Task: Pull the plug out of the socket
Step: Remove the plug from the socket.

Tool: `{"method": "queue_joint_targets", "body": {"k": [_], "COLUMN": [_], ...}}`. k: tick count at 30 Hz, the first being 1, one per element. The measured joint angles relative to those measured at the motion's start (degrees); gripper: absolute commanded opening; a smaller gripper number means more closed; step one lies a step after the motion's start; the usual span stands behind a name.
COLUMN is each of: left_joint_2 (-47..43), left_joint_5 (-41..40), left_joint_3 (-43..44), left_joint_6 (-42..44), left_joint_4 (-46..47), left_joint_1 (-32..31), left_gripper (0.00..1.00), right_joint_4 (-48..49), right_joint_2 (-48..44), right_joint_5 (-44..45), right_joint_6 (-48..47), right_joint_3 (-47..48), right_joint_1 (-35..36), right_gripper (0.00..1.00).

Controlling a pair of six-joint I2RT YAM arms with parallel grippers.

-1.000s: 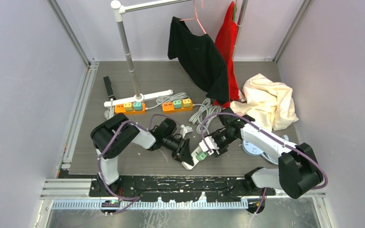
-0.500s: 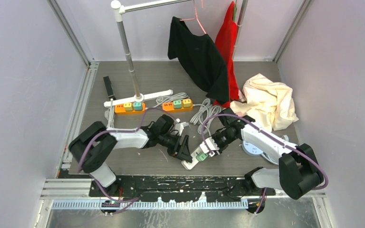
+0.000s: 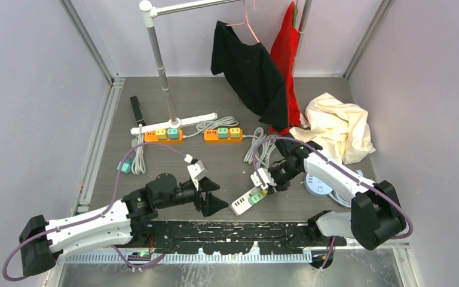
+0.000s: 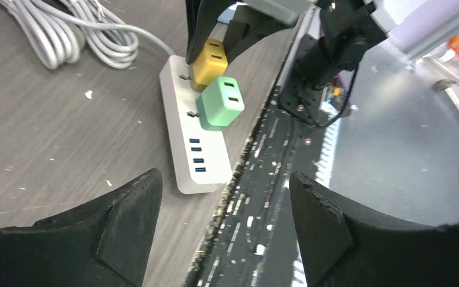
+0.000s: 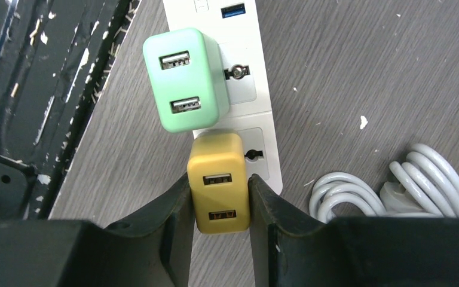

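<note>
Right fingers point(image 5: 173, 221) clamp yellow plug point(image 5: 218, 182), lengthwise along strip point(image 5: 263, 48).

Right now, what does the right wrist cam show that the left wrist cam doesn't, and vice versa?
Right wrist only: a close view of the contact, with the right fingers flush against both sides of the yellow plug.
Left wrist only: the left fingers spread wide and empty, and the row of four blue USB ports.
Both: the white power strip, the yellow plug with the right fingers around it, the green plug next to it, and the coiled cable.
</note>
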Motion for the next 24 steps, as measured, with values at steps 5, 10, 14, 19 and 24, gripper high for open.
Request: {"method": "queue_joint_targets", "body": {"k": [5,10,14,19,24], "left_joint_2": [0.04,10.95,19.17,26.38,33.83], "left_joint_5": [-8.94,-15.43,-18.16,-22.93,-23.61], "left_joint_3": [-5.86,-7.80,-8.28,-8.26,-8.13], "left_joint_6": [9.01,22.51,31.23,36.85,36.76], "left_joint_4": [8.15,18.49,25.00,32.06,38.10], "left_joint_1": [-7.56,-18.08,-21.29,-21.00,-17.44], "left_gripper": [0.79,0.81,0.82,0.85,0.82], "right_joint_4": [1.64,4.44,5.40,5.49,5.27], "right_joint_2": [1.25,2.36,3.76,4.11,4.17], "right_joint_5": [0.26,1.11,1.33,1.33,1.29], "right_joint_6": [8.35,15.98,18.12,17.79,16.85], "right_joint_3": [0.98,1.03,1.29,1.29,1.29], "right_joint_1": [0.02,0.09,0.17,0.28,0.28], "right_gripper": [0.15,0.15,0.16,0.17,0.17]}}
